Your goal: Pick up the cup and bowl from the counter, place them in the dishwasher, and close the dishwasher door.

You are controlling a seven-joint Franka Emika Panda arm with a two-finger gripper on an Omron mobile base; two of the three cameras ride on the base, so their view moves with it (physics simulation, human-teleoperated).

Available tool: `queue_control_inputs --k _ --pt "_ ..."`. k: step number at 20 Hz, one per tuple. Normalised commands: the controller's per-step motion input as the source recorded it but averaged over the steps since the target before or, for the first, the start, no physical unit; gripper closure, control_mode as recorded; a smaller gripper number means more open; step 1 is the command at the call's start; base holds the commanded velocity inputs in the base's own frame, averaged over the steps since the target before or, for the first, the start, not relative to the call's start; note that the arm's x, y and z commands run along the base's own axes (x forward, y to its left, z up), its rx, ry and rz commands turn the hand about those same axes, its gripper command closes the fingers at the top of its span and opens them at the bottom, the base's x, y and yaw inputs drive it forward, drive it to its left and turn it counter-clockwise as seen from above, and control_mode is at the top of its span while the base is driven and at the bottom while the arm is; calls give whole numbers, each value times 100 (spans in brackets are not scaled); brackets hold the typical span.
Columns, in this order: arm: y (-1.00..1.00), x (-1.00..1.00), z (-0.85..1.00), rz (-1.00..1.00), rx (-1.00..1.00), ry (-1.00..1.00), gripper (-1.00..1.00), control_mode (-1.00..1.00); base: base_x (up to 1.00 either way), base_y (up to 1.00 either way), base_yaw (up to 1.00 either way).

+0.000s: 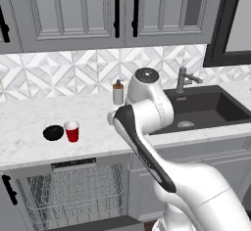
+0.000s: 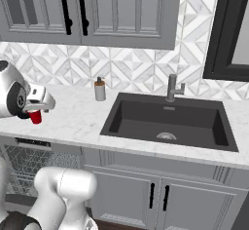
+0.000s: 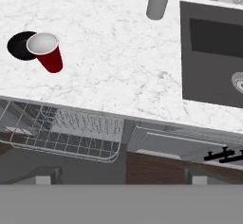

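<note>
The red cup [image 1: 72,131] stands upright on the white counter [image 1: 29,117], touching the black bowl [image 1: 53,133] on its left. In the hand view the cup [image 3: 46,52] and bowl [image 3: 19,45] lie at the upper left. My gripper [image 3: 118,175] is open, its fingertips [image 3: 45,174] far apart with nothing between them. It hovers over the counter's front edge, to the right of the cup and apart from it. Below the counter the dishwasher [image 1: 73,191] shows its wire rack, and the dishwasher door [image 1: 98,223] is folded down. My hand partly hides the cup [image 2: 35,117] in the right base view.
A grey soap dispenser [image 1: 118,92] stands at the back of the counter, left of the dark sink [image 1: 206,107] and its faucet [image 1: 184,80]. Grey cabinets hang above. Cabinet doors with dark handles [image 2: 158,197] sit under the sink.
</note>
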Motion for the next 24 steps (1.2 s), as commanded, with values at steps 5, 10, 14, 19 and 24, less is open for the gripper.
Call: queue_control_inputs --k 5,10,14,19,24 --pt "75 32 -6 0 3 0 -100 -100 0 0 0" --pt "59 17 -9 1 7 1 -100 -100 0 0 0" --pt "38 24 -35 4 13 2 -100 -100 0 0 0" --pt "3 26 -24 6 15 6 -100 -100 0 0 0" --pt "0 34 -7 2 0 2 -100 -100 0 0 0"
